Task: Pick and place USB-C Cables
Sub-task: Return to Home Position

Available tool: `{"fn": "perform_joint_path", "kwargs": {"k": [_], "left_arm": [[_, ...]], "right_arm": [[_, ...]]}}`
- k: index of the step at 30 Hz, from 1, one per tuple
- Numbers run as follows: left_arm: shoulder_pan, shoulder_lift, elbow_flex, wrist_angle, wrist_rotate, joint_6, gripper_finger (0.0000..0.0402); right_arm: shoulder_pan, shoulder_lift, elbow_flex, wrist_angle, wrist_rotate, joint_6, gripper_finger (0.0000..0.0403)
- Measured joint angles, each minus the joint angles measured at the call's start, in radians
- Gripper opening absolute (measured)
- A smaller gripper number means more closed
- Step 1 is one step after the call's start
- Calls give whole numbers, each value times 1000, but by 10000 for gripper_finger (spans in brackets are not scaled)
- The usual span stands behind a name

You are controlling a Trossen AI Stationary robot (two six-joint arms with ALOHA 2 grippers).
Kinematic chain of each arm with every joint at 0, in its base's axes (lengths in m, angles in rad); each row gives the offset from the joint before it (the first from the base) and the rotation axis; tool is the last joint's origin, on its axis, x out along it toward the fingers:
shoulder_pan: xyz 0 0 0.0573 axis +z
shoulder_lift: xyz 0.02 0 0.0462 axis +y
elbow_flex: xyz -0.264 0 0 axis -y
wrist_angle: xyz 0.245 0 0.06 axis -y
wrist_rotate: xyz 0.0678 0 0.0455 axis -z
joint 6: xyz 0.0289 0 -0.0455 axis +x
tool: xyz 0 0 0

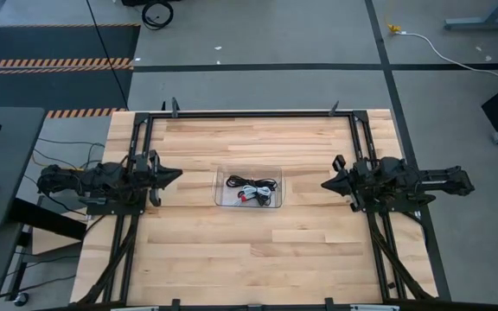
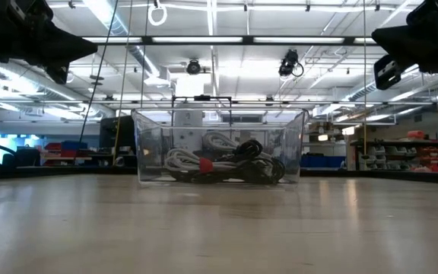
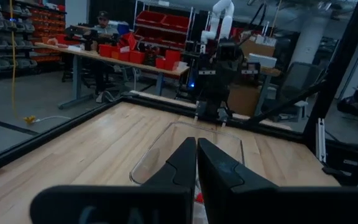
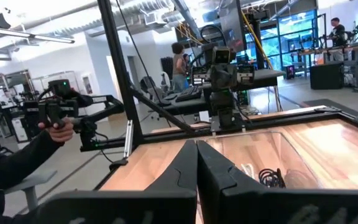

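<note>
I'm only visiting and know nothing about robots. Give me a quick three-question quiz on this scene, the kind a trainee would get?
1. Where on the table does the clear bin stand?
A) at a corner
B) around the middle, between the two arms
C) under the left arm
2. True or false: the cables lie loose on the wood, outside the bin.
3. Fill in: the left pincer and right pincer both have their fingers ____.

Key:
1. B.
2. False. They lie inside the bin.
3. Shut, and holding nothing.
</note>
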Motion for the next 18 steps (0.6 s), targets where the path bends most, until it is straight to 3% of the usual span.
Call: {"fn": "perform_joint_path", "kwargs": {"k": [9, 18], "left_arm": [[0, 0, 0, -184, 89, 52, 9], [0, 0, 0, -51, 109, 100, 10]], "right_arm": [[0, -2, 0, 1, 6, -4, 5], [0, -2, 0, 1, 30, -6, 16]]}}
